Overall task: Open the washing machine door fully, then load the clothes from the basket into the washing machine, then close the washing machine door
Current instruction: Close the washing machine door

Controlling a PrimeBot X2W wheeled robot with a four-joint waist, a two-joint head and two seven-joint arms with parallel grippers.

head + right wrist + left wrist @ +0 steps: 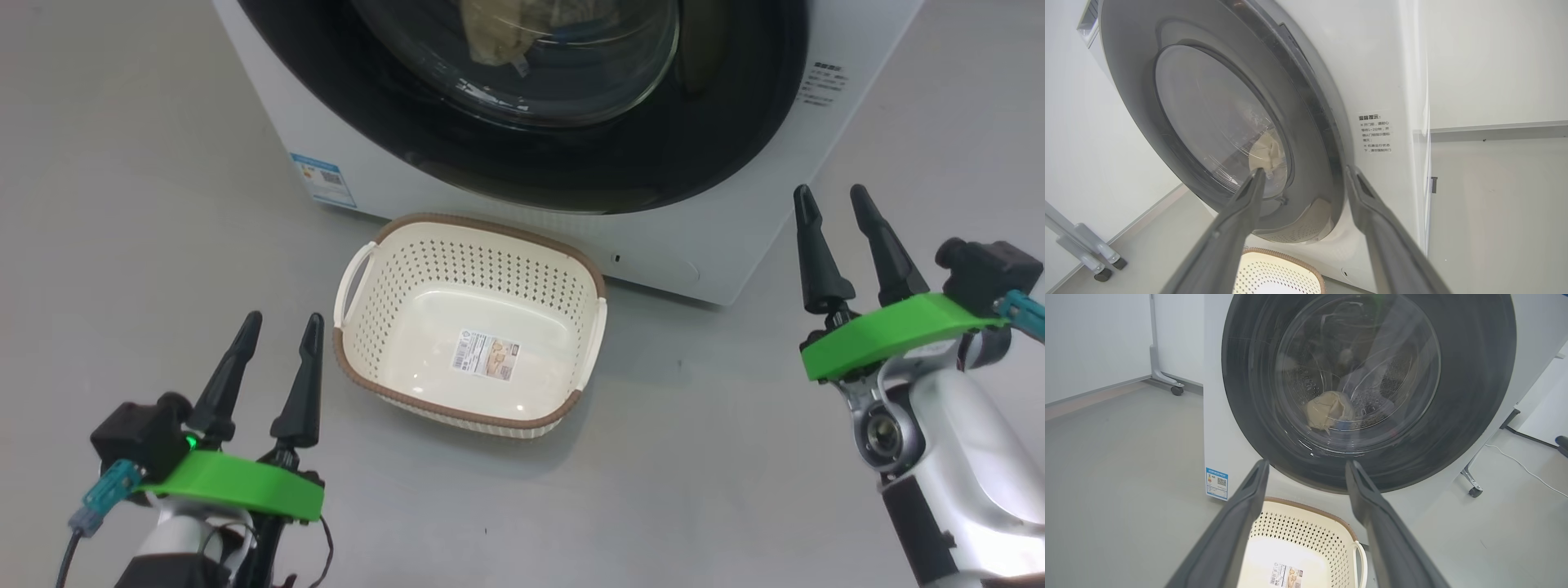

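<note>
R end effector [831,192] is hovering wide open, empty, right of door [735,122] and nearer it than L end effector [284,317], also open, empty; clothes [498,33] lying behind door glass, basket [482,222] in front.

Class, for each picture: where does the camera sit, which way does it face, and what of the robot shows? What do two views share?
Head view: on the head, looking down at the basket and washing machine; left gripper and right gripper show.
Left wrist view: on the left wrist, facing the washing machine door squarely; its fingers show.
Right wrist view: on the right wrist, facing the door obliquely; its fingers show.
Shared: the clothes inside.
</note>
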